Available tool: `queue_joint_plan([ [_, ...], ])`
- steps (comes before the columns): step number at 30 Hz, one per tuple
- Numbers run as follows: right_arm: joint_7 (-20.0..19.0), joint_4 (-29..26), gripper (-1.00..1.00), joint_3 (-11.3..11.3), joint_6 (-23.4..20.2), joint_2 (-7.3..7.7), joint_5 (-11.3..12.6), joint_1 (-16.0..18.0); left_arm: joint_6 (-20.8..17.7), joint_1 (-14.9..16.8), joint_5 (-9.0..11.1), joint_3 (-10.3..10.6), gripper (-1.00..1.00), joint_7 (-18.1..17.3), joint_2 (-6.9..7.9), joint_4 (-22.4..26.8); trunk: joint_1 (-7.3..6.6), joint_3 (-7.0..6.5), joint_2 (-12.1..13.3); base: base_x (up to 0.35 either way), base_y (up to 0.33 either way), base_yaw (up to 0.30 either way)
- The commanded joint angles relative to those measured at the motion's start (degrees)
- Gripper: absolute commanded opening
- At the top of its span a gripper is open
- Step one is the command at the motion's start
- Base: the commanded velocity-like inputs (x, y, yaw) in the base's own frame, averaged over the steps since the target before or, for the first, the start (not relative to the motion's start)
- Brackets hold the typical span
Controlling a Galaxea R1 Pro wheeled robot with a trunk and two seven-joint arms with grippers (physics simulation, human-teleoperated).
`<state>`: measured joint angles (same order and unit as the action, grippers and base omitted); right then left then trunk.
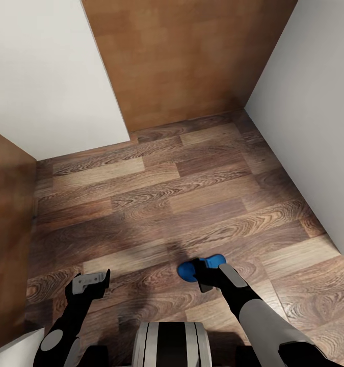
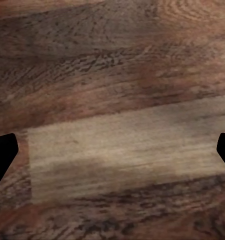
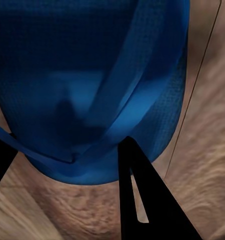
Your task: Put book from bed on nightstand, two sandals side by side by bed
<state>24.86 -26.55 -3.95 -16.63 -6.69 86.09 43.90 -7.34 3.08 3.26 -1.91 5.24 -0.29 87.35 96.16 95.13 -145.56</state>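
Note:
One bright blue sandal is held off the wood-plank floor, with my right gripper shut on it. Up close in the right wrist view, the sandal shows its sole and crossing straps, and my dark fingers clamp its lower end. My left gripper hangs open over bare planks at the lower left; in the left wrist view its fingertips stand far apart with nothing between them. The book, the bed and the nightstand are out of view.
A tan wooden door closes the far end between white walls. The right-hand wall runs along the floor's edge. A brown wooden panel stands close at the left. My trunk is at the bottom.

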Motion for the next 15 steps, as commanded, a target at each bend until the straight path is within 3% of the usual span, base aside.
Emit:
queue_joint_plan([
  [1, 0.37, -0.09, -1.0, -0.09, -0.07, 0.1, -0.86, 0.01, -0.31, 0.0, 0.34, -0.02, 1.0, 0.13, 0.01, 0.1, 0.0, 0.03, -0.01, 0.0, 0.0, 0.0],
  [4, 0.37, -0.09, -1.0, -0.09, -0.07, 0.09, -0.87, 0.02, -0.31, 0.0, 0.34, -0.02, 1.0, 0.13, -0.02, 0.1, 0.0, 0.03, -0.01, 0.0, 0.0, 0.0],
  [15, 0.37, -0.09, -1.0, -0.09, -0.07, 0.1, -0.88, 0.0, -0.31, 0.0, 0.29, 0.0, 1.0, 0.2, -0.04, 0.1, -0.28, -2.4, 0.14, 0.0, 0.0, 0.0],
])
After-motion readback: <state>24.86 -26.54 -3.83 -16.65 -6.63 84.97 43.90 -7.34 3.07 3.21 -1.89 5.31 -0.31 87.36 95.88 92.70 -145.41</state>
